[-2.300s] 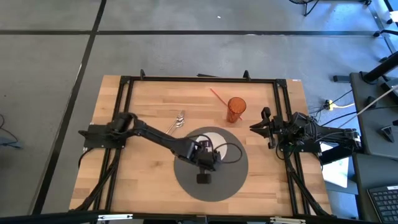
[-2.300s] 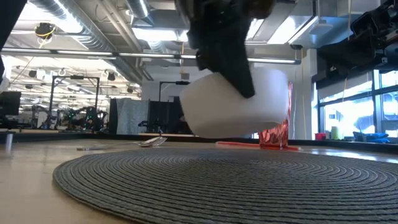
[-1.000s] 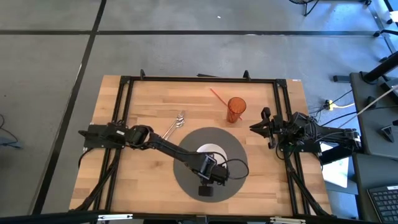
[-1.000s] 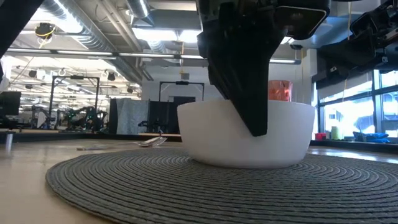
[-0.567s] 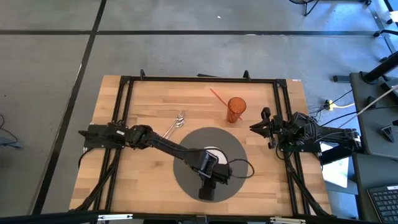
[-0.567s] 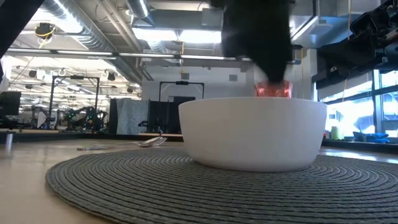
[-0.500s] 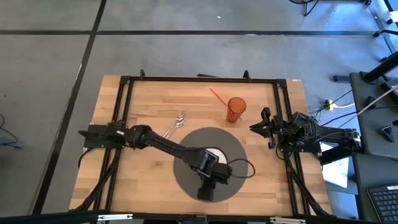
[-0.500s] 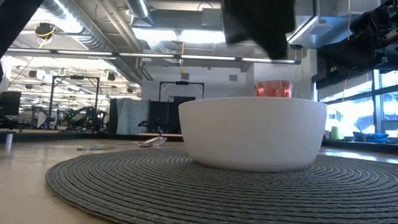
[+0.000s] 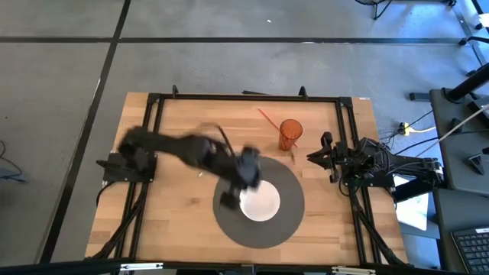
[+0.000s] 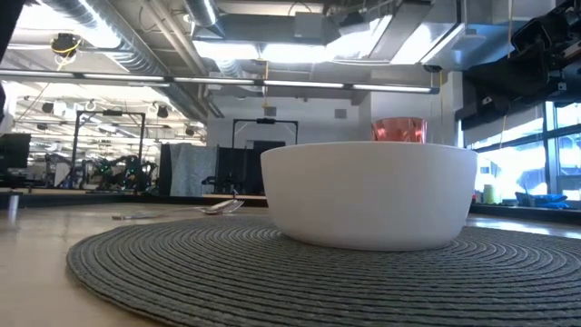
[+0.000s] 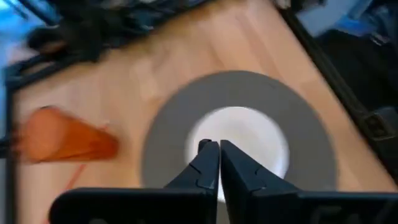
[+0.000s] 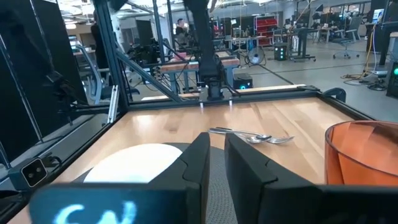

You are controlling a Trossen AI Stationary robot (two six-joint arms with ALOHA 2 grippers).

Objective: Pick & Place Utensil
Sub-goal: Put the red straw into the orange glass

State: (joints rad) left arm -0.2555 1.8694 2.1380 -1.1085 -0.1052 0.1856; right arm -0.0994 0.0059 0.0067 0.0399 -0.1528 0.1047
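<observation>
— So where's the utensil (image 12: pixel 252 135)?

— Lying on the surface (image 9: pixel 183 122) beyond the mat (image 9: pixel 286 218). I'm hovering my left end effector (image 11: pixel 214 152) over the bowl (image 9: pixel 260 202), fingers pressed together, carrying nothing.

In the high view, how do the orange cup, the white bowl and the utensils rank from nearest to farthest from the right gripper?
Measured from the right gripper, at the table's right edge:
1. Orange cup, just beside it, toward the far edge.
2. White bowl, on the round grey mat, toward the centre.
3. Utensils, farthest; the blurred left arm hides them here.
</observation>
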